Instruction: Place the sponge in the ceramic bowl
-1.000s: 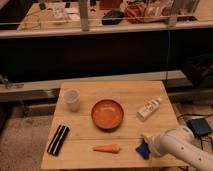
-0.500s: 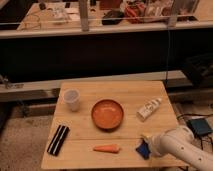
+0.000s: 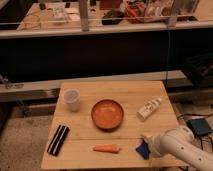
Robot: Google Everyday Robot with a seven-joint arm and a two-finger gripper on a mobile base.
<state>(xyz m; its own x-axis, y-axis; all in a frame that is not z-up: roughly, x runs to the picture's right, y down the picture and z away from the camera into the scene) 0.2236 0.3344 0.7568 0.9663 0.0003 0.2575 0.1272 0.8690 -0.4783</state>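
The ceramic bowl (image 3: pixel 107 114), round and orange-brown, sits at the middle of the wooden table (image 3: pixel 120 90). The blue sponge (image 3: pixel 143 149) lies near the table's front right edge. My gripper (image 3: pixel 148 145) comes in from the lower right on a white arm (image 3: pixel 182 145) and is right at the sponge, covering part of it. The sponge is to the right of and nearer than the bowl.
A white cup (image 3: pixel 72 99) stands at the back left. A black striped bar (image 3: pixel 58 139) lies at the front left, an orange carrot (image 3: pixel 106 148) at the front middle, a white bottle (image 3: pixel 149 108) on its side at the right. A dark counter runs behind the table.
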